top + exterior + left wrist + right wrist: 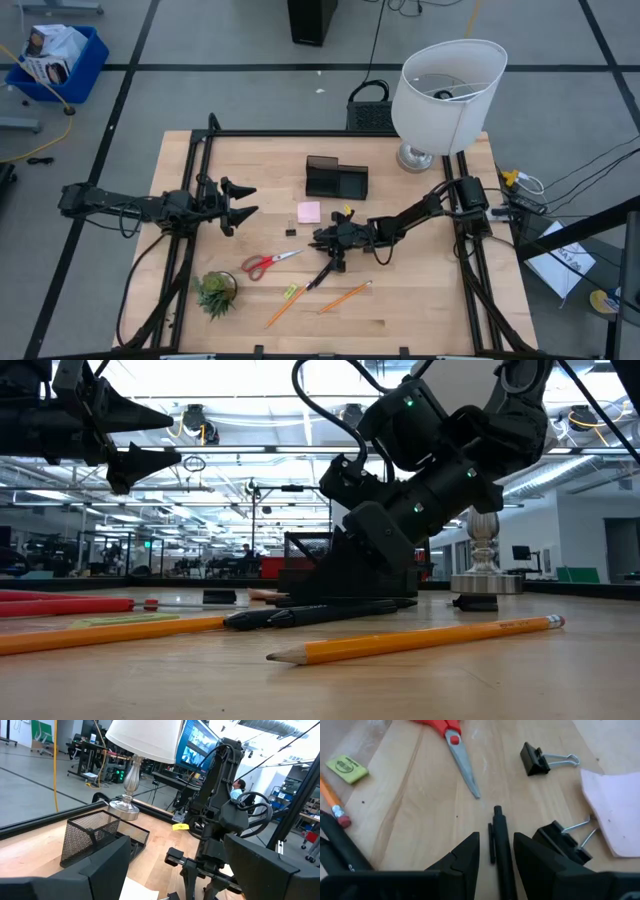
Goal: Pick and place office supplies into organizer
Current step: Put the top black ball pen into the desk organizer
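A black pen [501,847], slim with a clip along its side, lies between the fingers of the right gripper [496,857], whose jaws are still partly open around it low over the wooden table [420,310], near the middle. Just beside that gripper sit two small black binder clips [536,759] with wire handles and the pink sticky-note pad [615,812], square and slightly curled at one corner. The red-handled scissors [268,262] lie with their steel blades pointing toward the gripper. Two more black pens [310,613] rest on the wood near it, and two orange pencils [344,296] with pink erasers lie nearer the front edge, beside a small yellow-green eraser [347,768]. The organizer [336,178], a black mesh caddy with stepped compartments, stands behind the gripper toward the lamp [447,95], well apart from the pen. The left gripper [243,199] hangs above the table's left side with its jaws spread wide, holding nothing. A green potted plant [216,292] stands near the front left.
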Action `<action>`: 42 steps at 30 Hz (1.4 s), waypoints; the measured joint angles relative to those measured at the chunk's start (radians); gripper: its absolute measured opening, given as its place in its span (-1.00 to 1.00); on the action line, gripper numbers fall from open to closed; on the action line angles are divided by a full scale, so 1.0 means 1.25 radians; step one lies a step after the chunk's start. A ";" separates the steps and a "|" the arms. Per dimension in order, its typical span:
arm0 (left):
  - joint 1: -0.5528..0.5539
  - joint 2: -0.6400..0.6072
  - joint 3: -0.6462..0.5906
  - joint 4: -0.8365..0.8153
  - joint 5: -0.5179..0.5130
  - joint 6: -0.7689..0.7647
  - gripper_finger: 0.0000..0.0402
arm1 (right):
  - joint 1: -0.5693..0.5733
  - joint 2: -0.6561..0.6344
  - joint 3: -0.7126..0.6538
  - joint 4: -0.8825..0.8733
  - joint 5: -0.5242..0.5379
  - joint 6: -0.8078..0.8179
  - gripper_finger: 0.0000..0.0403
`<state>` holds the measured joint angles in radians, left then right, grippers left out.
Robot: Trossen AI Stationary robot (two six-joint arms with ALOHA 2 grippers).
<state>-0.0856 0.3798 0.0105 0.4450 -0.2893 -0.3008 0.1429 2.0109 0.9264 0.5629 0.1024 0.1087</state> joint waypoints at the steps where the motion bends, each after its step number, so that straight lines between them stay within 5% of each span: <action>1: 0.000 0.000 0.000 0.000 0.000 0.000 0.61 | 0.000 0.000 0.000 0.000 0.001 -0.002 -0.43; 21: 0.000 0.000 0.000 0.000 0.000 0.000 0.61 | -0.004 0.107 0.052 0.039 0.005 0.000 -0.43; 42: 0.000 0.000 0.000 -0.006 0.000 -0.003 0.61 | -0.005 0.059 0.033 -0.081 0.000 0.043 -0.55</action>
<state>-0.0860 0.3795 0.0105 0.4381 -0.2893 -0.3047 0.1368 2.0842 0.9683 0.4614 0.1029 0.1628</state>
